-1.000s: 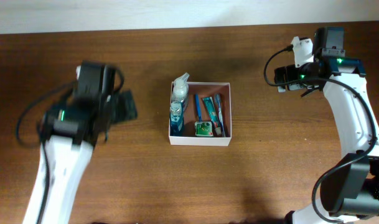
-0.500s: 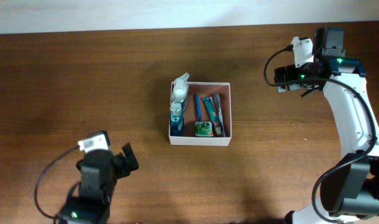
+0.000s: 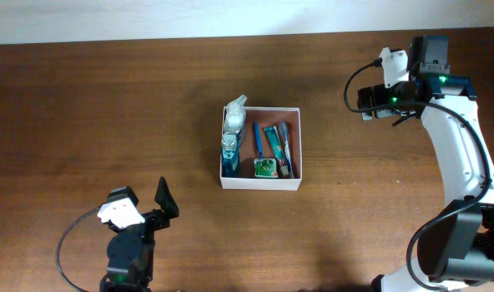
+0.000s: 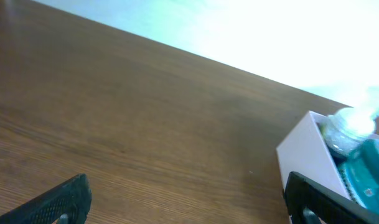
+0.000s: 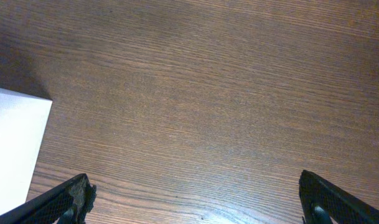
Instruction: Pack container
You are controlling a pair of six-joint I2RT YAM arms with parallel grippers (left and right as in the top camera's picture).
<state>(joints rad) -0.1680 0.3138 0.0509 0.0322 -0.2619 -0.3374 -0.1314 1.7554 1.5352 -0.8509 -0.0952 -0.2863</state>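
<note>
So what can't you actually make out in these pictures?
Overhead: the toiletries in the container are too small to name.
Left wrist: the container runs off the right edge; glare blurs the bottle top.
Right wrist: only the container's white corner shows, at the left edge.

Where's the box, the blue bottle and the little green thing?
box [image 3: 261,183], overhead view, on its white near wall.
blue bottle [image 3: 229,151], overhead view, on the middle of its body.
green thing [image 3: 266,168], overhead view, on its middle.
</note>
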